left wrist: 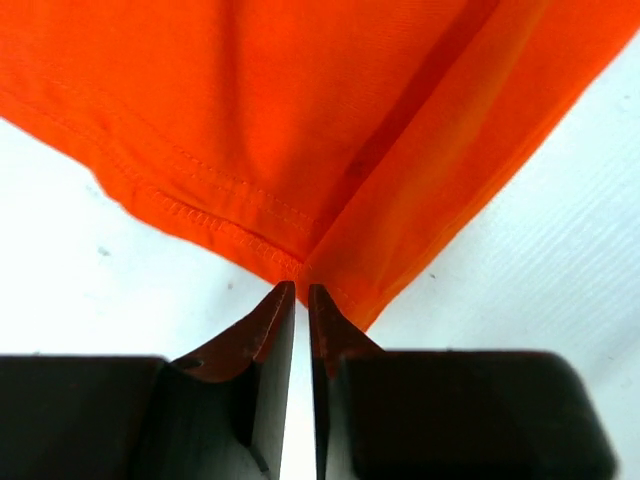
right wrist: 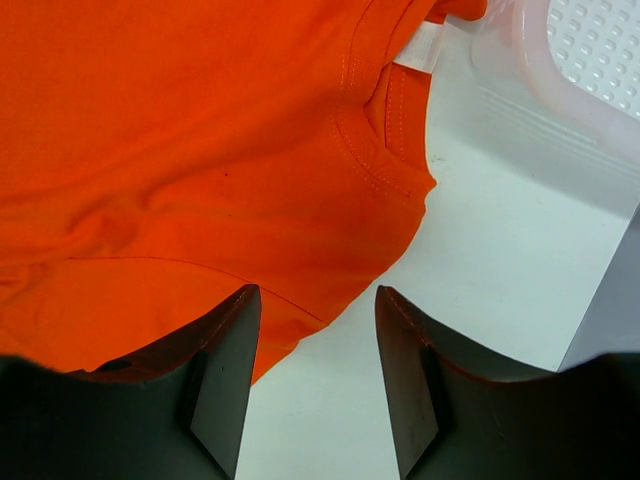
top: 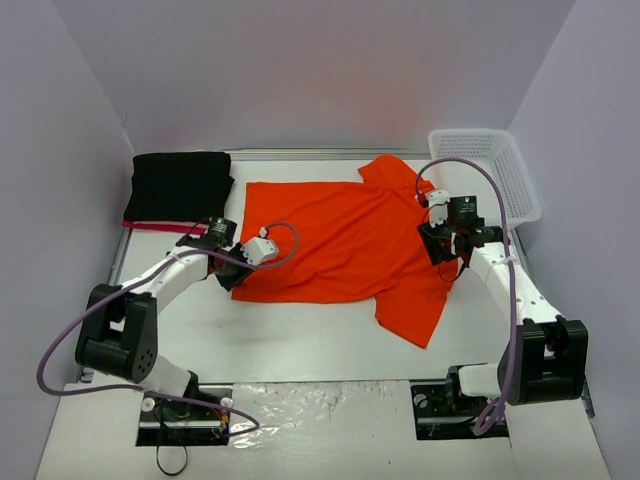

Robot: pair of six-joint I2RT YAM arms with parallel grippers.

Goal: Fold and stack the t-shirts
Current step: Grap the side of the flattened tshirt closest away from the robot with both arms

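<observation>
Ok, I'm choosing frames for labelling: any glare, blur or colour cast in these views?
Top external: sharp, walls tinted pink-violet, glare on the shiny sheet between the arm bases. Left wrist: white table blown out, dark fingers soft and tinged orange by the orange t-shirt. Right wrist: fingers blurred, white mesh basket washed out, shirt stitching crisp.

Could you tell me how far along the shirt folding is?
Done: the black shirt lies folded on the pink-red shirt. In hand: the orange shirt, spread out, left gripper at its hem corner, right gripper open near its collar. Left: fold and stack it.
</observation>
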